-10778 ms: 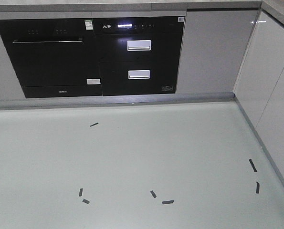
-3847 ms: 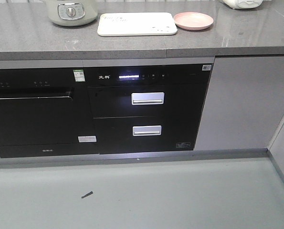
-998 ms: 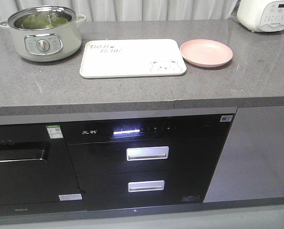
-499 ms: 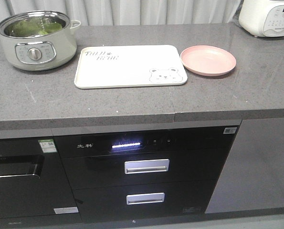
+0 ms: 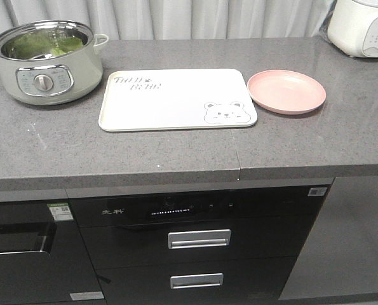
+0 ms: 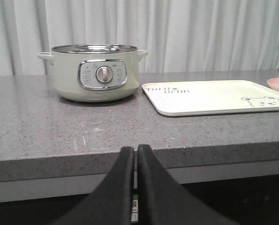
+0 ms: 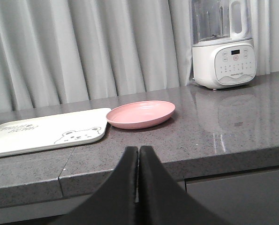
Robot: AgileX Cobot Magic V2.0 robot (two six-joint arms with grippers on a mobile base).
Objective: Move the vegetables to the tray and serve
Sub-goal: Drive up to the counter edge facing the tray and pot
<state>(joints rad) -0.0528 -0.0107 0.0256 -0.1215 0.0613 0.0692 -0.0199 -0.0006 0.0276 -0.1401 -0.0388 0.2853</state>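
Tray (image 5: pixel 176 105) lower in view than before; left gripper (image 6: pixel 133 157) and right gripper (image 7: pixel 138 157) pressed together.

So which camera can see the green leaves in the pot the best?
The front-facing view: it looks down into the pot, so the green leaves show. The left wrist view sees only the pot's outside wall, leaves hidden. The right wrist view shows no leaves.

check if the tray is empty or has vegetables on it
Empty: the tray shows only its lettering and bear drawing; the vegetables sit in the pot.
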